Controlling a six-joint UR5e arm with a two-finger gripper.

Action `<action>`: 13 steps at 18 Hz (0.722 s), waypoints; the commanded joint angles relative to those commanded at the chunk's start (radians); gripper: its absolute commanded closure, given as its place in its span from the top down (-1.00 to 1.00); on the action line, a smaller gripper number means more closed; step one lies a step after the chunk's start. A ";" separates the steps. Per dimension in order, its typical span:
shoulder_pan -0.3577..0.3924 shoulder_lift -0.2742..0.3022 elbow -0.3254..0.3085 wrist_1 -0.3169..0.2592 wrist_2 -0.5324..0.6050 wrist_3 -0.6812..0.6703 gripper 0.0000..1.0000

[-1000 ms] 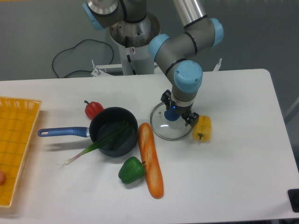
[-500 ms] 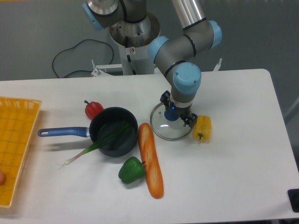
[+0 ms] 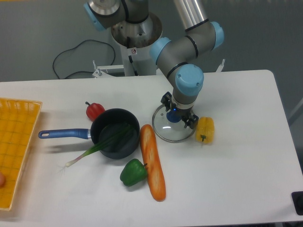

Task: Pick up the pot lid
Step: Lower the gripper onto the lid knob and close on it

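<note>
My gripper (image 3: 181, 110) is over the pot lid, fingers spread wide, one on the upper left and the other on the lower right. The lid (image 3: 171, 134) is a round, clear disc with a pale rim, lying on the table. Its blue knob (image 3: 173, 116) shows just below and between the fingertips. The gripper hides the lid's upper right part. Whether the fingers touch the lid or knob, I cannot tell.
Close to the lid's right edge lies a yellow object (image 3: 205, 130). An orange carrot-like item (image 3: 152, 163) is below left, beside a green pepper (image 3: 133, 172). A black pan (image 3: 115, 150) holds a green stalk; a red vegetable (image 3: 94, 111) and yellow crate (image 3: 13, 151) are farther left.
The arm has come down slightly toward the lid, with the fingers still apart. The lid and the other objects have not moved.
</note>
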 joint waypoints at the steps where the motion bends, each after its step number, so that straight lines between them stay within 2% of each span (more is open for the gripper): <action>1: 0.000 0.000 0.002 0.000 0.000 0.000 1.00; 13: 0.000 0.000 -0.008 -0.005 0.006 0.009 1.00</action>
